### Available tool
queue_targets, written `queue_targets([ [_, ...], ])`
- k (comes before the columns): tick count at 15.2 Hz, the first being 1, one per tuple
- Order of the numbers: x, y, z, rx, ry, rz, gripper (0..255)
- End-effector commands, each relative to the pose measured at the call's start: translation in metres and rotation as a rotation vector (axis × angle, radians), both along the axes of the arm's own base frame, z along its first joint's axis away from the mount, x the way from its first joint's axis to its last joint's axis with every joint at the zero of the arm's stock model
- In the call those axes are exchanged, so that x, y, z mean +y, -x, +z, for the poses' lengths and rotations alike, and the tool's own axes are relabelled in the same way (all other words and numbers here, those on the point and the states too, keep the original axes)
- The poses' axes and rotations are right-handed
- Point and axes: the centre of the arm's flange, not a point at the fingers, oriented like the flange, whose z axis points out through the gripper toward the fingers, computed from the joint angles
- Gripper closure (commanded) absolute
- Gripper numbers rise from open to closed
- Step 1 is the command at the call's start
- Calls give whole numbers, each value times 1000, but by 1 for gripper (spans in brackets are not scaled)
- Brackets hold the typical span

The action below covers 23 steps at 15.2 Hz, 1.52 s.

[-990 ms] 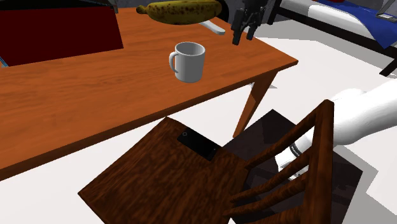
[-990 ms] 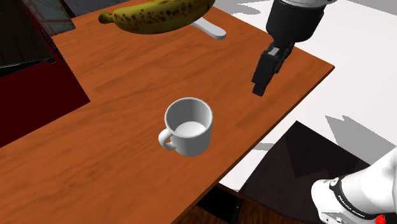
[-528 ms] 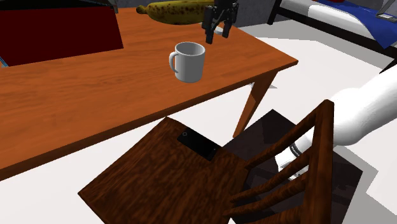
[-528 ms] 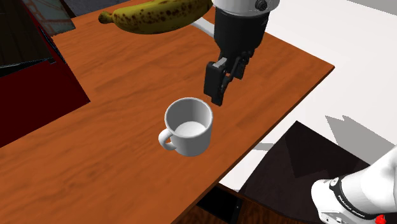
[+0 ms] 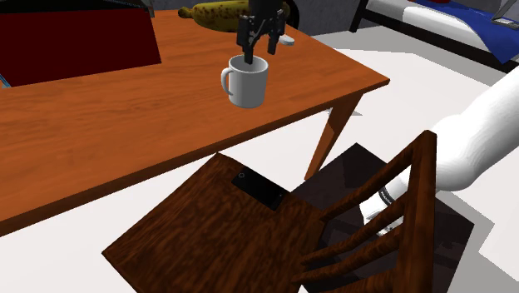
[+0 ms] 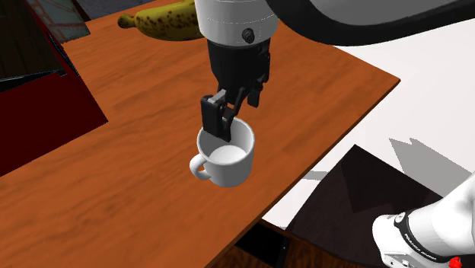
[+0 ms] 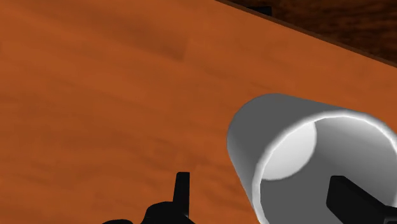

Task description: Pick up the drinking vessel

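Note:
A white mug (image 5: 249, 87) stands upright on the wooden table (image 5: 125, 108), with its handle toward the shoulder view's left. My black gripper (image 5: 259, 52) hangs open right over the mug's far rim. In the second exterior view the gripper (image 6: 236, 114) has one finger dipping at the mug (image 6: 228, 171) rim and the other behind it. In the wrist view the gripper (image 7: 263, 191) straddles the mug (image 7: 254, 137) wall: one finger is outside and one over the hollow inside. Neither finger touches the mug.
A spotted banana (image 5: 216, 14) lies at the table's far edge, with a white utensil (image 5: 285, 39) beside it. A dark red box (image 5: 75, 46) stands at the shoulder view's left. A wooden chair (image 5: 249, 225) sits below the table's near edge.
The gripper has swung from over the table's right part toward the shoulder view's left and come down over the mug's rim. The mug has not moved.

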Motion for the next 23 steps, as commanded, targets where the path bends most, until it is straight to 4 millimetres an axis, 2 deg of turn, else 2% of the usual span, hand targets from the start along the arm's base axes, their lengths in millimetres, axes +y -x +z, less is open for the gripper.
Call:
queue_targets([
  [1,0,0,-9,-1,0,0,0],
  [5,0,0,-23,-1,0,0,0],
  [6,0,0,-23,-1,0,0,255],
  [15,0,0,-23,-1,0,0,255],
  [23,0,0,20,-1,0,0,255],
])
